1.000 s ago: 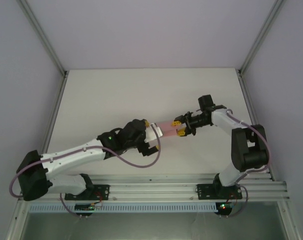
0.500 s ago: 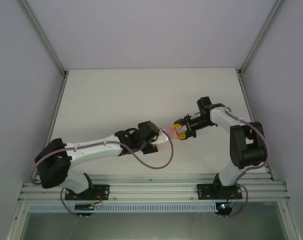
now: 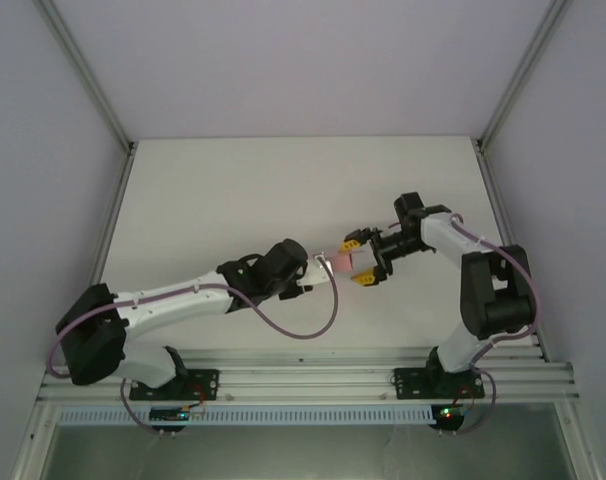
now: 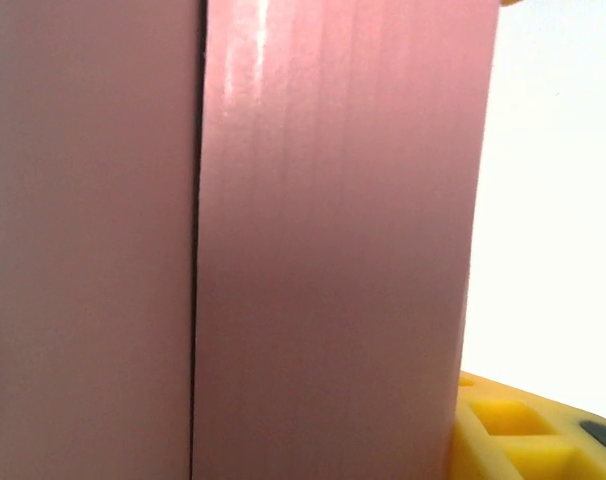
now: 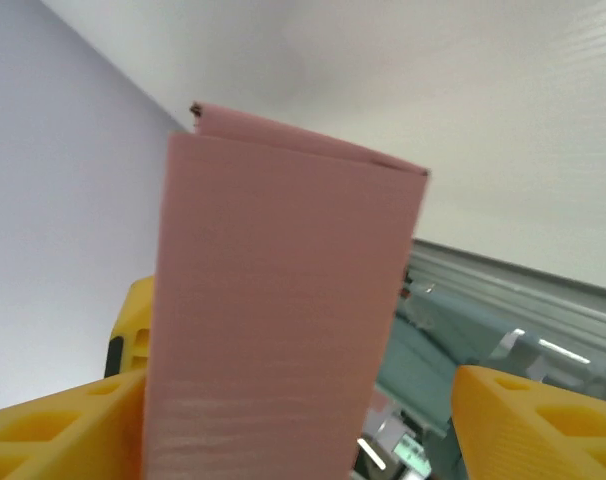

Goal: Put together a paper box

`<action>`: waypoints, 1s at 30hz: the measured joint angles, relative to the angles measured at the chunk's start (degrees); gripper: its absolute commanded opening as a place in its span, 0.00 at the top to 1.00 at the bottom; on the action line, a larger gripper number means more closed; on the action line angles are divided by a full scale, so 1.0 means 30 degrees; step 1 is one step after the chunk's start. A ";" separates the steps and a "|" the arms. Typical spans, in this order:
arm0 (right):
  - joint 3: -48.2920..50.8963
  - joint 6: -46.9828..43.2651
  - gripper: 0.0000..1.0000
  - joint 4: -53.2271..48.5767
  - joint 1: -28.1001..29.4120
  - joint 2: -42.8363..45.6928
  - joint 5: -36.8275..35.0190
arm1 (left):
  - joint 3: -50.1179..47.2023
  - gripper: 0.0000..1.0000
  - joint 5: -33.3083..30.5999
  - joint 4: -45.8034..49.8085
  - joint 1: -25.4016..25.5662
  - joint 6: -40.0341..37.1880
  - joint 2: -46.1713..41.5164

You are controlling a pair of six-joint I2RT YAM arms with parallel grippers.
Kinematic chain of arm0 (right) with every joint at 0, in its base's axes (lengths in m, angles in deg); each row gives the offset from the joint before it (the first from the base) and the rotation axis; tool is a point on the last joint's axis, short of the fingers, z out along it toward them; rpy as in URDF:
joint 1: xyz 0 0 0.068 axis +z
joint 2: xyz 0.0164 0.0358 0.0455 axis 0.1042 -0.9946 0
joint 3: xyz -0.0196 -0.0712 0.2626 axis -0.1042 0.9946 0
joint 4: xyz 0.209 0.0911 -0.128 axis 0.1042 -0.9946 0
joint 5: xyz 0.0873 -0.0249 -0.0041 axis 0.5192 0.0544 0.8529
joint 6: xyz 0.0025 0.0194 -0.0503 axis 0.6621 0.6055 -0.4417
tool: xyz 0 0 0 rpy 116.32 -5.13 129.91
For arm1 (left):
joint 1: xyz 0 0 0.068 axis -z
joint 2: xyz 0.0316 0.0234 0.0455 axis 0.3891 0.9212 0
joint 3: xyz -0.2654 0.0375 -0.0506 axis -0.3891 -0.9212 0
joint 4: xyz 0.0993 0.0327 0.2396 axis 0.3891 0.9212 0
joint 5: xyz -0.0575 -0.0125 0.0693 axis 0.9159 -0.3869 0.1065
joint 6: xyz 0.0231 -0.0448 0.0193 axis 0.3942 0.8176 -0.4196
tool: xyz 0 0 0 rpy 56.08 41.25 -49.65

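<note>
Paper box (image 3: 338, 262), pink: over bench (image 3: 233, 190) centre, gripped by left end effector (image 3: 321, 270); right end effector (image 3: 358, 260) open, fingers (image 5: 53, 420) flanking its opposite end.

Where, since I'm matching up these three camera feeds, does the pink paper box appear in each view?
Top external: the paper box is a small pink shape near the middle of the table, between the two arms' tips.
Left wrist: very close, across the left and centre.
Right wrist: upright in the centre.
Shared landmark: the yellow finger pads beside the box.
</note>
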 measured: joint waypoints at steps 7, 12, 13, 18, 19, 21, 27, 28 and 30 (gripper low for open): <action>0.0976 -0.2069 0.00 0.3723 -0.1559 0.5719 -0.5799 | 0.0036 0.53 0.2674 0.2069 -0.1778 0.0066 -0.0102; 0.4648 -0.2849 0.00 0.9027 -0.2514 1.0513 -0.7825 | 0.0765 0.57 0.5013 0.5107 -0.2812 -0.0036 0.0313; 0.4932 -0.3330 0.00 0.9588 -0.2623 1.0754 -0.7890 | 0.1027 0.58 0.5523 0.5552 -0.3031 -0.0036 0.0495; 0.4816 -0.8087 0.02 1.0965 -0.1246 1.0695 -0.6623 | 0.2448 0.59 0.7839 0.7082 -0.4685 -0.0277 0.1297; 0.4641 -0.9173 0.03 1.0914 -0.0525 1.0608 -0.6397 | 0.2761 0.59 0.8065 0.7337 -0.4947 -0.0386 0.1508; 0.4138 -1.1227 0.03 1.0593 0.0962 1.0346 -0.6331 | 0.3155 0.59 0.8313 0.7679 -0.5129 -0.0627 0.1945; 0.2623 -1.6138 0.06 0.9216 0.5238 0.8867 -0.8495 | 0.3701 0.59 0.8393 0.8896 -0.5136 -0.1027 0.3519; 0.2404 -1.6677 0.08 0.8939 0.5523 0.8444 -0.8903 | 0.4000 0.59 0.8313 0.9041 -0.5136 -0.1071 0.3708; 0.2091 -1.7398 0.12 0.8575 0.5668 0.7686 -0.9435 | 0.4379 0.59 0.8225 0.9202 -0.5129 -0.1086 0.4029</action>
